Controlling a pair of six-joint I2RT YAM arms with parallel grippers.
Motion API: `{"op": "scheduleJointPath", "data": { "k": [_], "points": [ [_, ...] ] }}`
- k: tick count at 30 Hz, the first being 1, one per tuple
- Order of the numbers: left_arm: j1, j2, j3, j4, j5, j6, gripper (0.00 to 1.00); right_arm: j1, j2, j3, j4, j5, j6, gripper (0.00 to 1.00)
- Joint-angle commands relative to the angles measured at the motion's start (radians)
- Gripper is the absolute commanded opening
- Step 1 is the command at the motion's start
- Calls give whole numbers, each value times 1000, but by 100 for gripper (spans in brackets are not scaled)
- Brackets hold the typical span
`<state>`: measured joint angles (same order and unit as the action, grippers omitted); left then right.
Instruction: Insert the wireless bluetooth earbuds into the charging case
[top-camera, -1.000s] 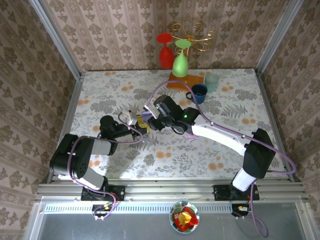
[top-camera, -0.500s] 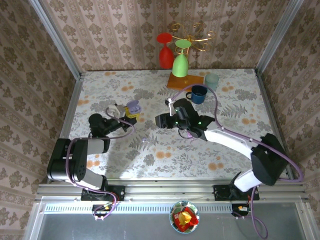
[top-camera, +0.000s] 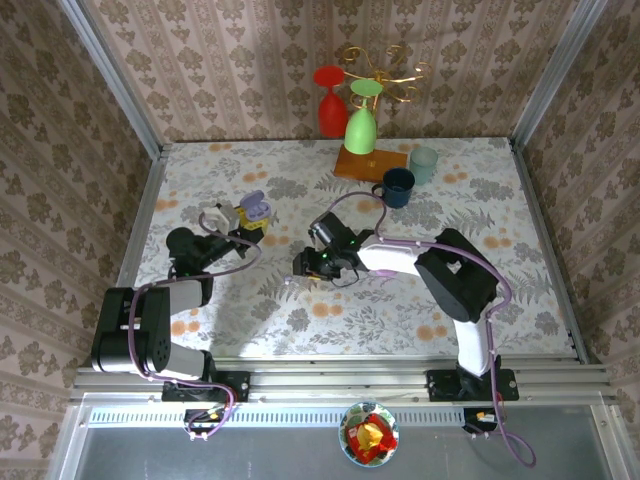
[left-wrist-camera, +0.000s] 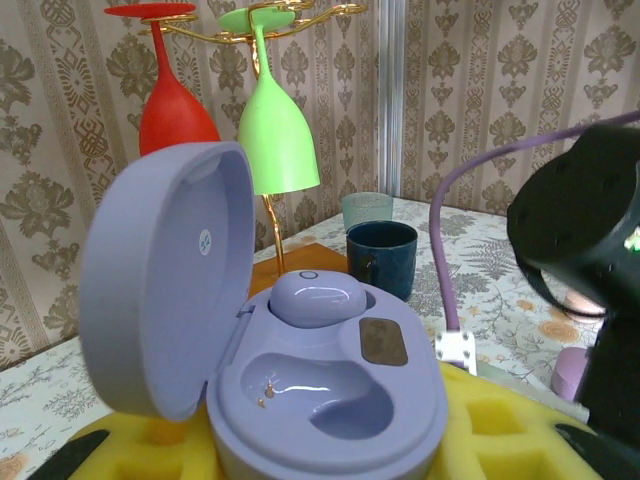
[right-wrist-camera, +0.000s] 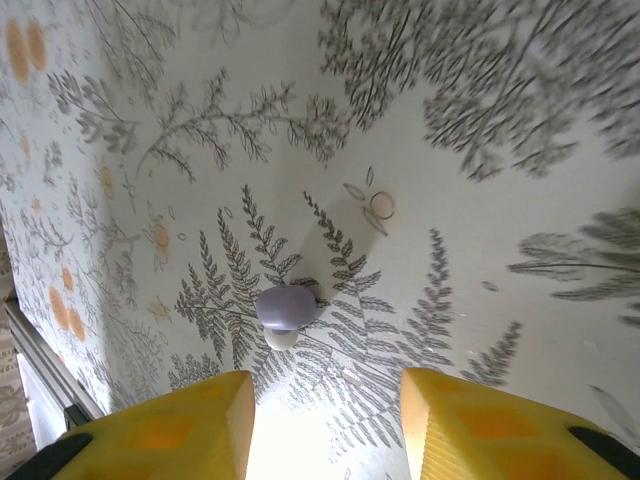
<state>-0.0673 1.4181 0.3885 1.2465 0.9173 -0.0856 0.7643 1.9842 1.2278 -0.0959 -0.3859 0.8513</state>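
the charging case (left-wrist-camera: 320, 390) is the reference for everything here: it is open, lid tipped up, clamped between the yellow pads of the left end effector (top-camera: 245, 222) and held clear of the table (right-wrist-camera: 520, 150). one purple earbud (left-wrist-camera: 310, 297) already sits in the case's far well, and the near well (left-wrist-camera: 335, 400) beside it is bare and glossy. the loose earbud (right-wrist-camera: 285, 308), purple with a pale tip, lies on the table to the right of the charging case and somewhat nearer the arm bases, well apart from it. the right end effector (right-wrist-camera: 325, 420) hangs over that bud with its yellow fingers apart and nothing between them. the bud lies just ahead of the gap and closer to one finger than the other. the step in hand looks like picking up this second bud. to do it well, shift sideways until the bud is centred in the gap, then descend so the pads straddle its rounded body rather than the tip. close slowly, because so small and slick a shape is likely to squirt out under a fast or off-centre pinch. for the carry to the charging case, approach from the side away from the raised lid, with the bud turned to match the empty well, and the left arm should hold the case level
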Motion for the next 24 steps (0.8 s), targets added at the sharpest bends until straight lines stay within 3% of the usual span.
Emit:
{"op": "scheduleJointPath", "data": {
  "k": [1, 11, 24],
  "points": [
    [16, -21, 21, 30, -4, -17, 31, 17, 42, 59, 8, -59, 56, 43],
    [21, -30, 20, 30, 1, -23, 31, 20, 131, 117, 6, -86, 72, 40],
    [24, -31, 14, 30, 1, -21, 31, 13, 223, 292, -200, -48, -69, 35]
  ]
}}
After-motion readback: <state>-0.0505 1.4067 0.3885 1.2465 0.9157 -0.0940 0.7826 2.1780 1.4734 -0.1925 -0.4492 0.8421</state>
